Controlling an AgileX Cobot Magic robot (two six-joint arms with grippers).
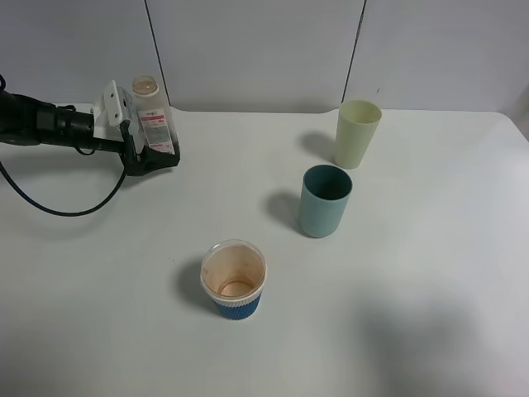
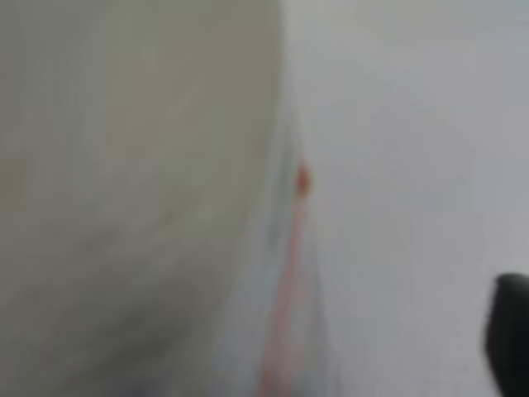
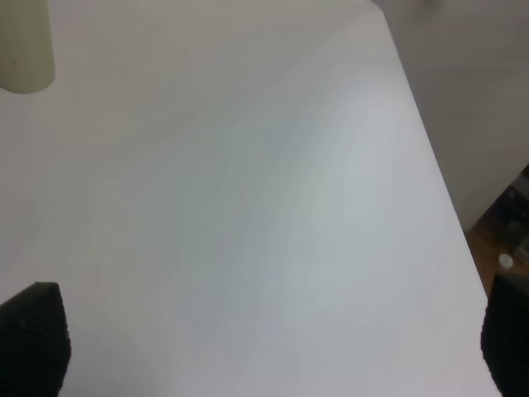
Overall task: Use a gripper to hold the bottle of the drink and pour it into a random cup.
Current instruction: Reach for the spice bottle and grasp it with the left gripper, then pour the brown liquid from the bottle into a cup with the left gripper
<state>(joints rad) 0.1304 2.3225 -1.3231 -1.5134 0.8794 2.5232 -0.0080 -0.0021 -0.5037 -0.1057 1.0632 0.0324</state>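
The bottle, clear with a red-and-white label, stands upright at the table's back left. My left gripper reaches in from the left and its jaws stand either side of the bottle, the near finger along its base. The left wrist view is a blur filled by the bottle; one dark fingertip sits far out at the edge, so the jaws look open. I cannot make out the drink. The teal cup stands empty, right of centre. My right gripper is open over bare table.
A pale yellow-green tumbler stands behind the teal cup and also shows in the right wrist view. A blue ribbed paper cup with a stained inside stands at front centre. The table's right edge drops to the floor.
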